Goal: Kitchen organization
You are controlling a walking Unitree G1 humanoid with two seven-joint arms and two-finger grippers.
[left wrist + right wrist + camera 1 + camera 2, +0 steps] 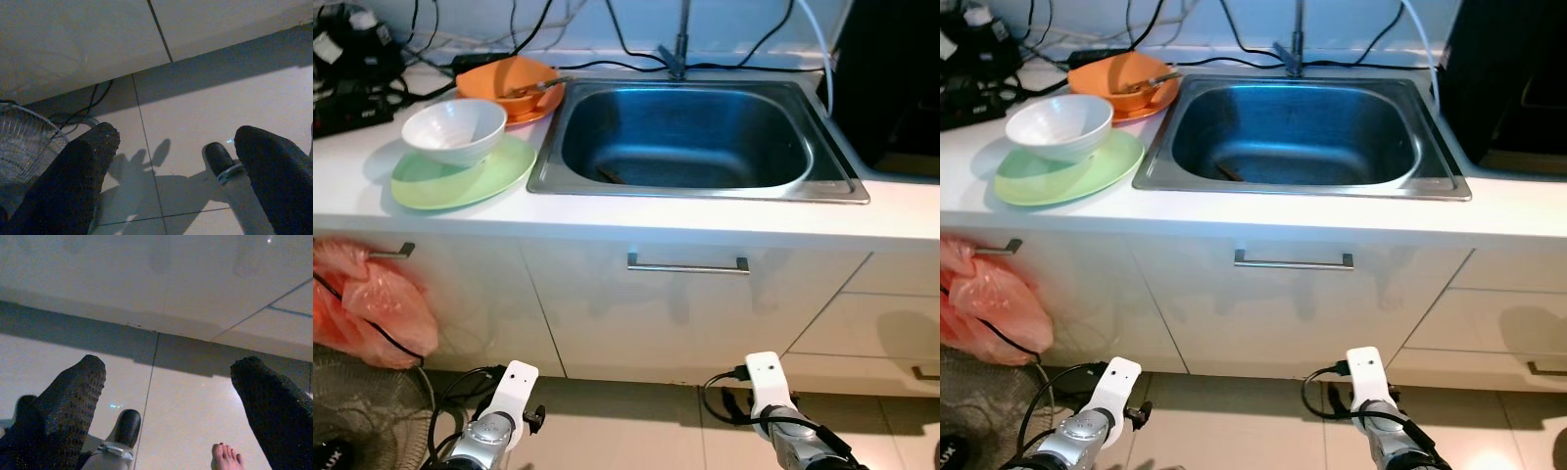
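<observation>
White kitchen counter with an inset stainless steel sink, seen from the robot's head camera. A dark utensil-like object, too small to identify, lies on the sink floor near its left front corner. The faucet rises behind the basin, at the back rim.

On the counter left of the sink: a white bowl stands upright on a light green plate. Just behind them, an orange bowl rests on an orange plate, with a utensil lying across the bowl toward the sink. Black cables and a power strip occupy the far left rear of the counter.

Below the counter, a cabinet door carries a horizontal bar handle. An orange plastic bag hangs from a handle at far left, above the wire grille of a fan on the floor.

Both arms hang low over the tiled floor, well apart from the counter. Left gripper: fingers spread wide, holding nothing. Right gripper: fingers likewise spread, holding nothing. A person's bare toes show on the floor in the right wrist view.
</observation>
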